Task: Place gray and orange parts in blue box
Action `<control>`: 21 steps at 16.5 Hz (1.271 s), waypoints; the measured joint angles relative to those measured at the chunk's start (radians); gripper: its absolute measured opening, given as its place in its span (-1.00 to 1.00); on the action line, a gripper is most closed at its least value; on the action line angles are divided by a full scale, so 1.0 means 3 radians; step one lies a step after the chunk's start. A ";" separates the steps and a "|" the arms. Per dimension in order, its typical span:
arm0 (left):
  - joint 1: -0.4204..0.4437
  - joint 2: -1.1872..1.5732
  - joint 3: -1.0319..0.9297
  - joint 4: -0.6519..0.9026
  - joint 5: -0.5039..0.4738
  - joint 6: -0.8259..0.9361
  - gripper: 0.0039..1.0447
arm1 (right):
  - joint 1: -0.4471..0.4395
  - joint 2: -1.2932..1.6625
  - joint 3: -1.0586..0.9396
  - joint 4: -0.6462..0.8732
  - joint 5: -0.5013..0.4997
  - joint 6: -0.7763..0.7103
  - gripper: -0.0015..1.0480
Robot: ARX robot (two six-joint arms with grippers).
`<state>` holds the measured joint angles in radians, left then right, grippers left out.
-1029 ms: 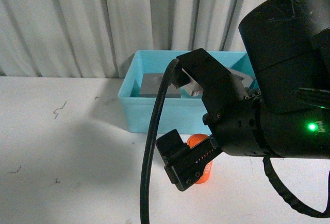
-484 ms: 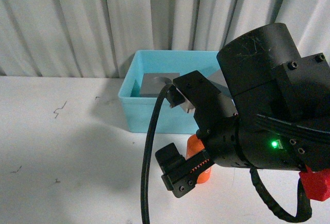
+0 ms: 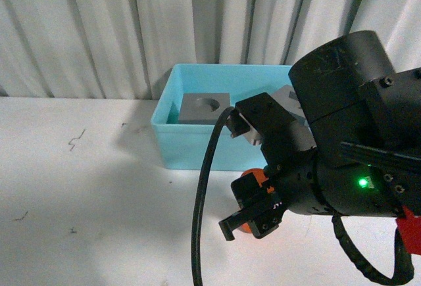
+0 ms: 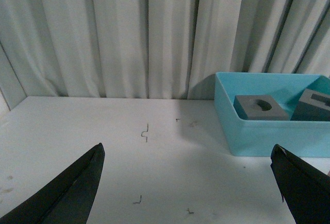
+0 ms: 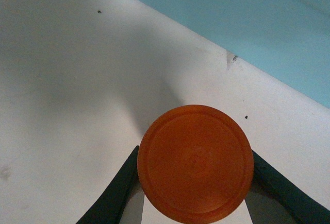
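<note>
1. Fingers (image 5: 117, 195) of the right pincer (image 3: 234, 178) are closed, one on each side of the orange cylinder (image 5: 195, 162). Both fingers press against the cylinder, so the pincer grips it.
2. The right arm (image 3: 355, 135) fills the near right of the front view, bent over so that the pincer points down at the table. A green light (image 3: 361, 182) glows on its casing, and a black cable (image 3: 204, 194) loops down in front of it.
3. The orange cylinder stands upright on the table just in front of the blue box (image 3: 187, 148), outside it.
4. The right wrist view looks straight down on the cylinder's round top, with the box wall close beyond. The front view shows only a little of its orange side between the fingers.
5. The left pincer (image 4: 188, 193) hangs wide open over the table, its two dark fingers far apart and clear of the box.
6. The left wrist view shows both gray cubes plainly inside the box: the cube with the round hollow (image 4: 260, 106) and, just beside it, the cube with the rectangular hollow (image 4: 314, 103). In the front view the second cube is partly hidden behind the right arm.
7. A pale curtain (image 4: 129, 33) hangs behind the table.
</note>
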<state>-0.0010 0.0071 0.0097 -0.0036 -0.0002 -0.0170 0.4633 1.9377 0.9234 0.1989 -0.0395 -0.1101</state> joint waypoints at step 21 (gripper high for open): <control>0.0000 0.0000 0.0000 0.0000 0.0000 0.0000 0.88 | -0.0259 0.0791 0.1951 -0.0318 0.0744 0.0680 -0.11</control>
<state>-0.0010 0.0071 0.0097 -0.0036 -0.0002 -0.0170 0.3855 2.1750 1.5085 0.1036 0.1837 0.0940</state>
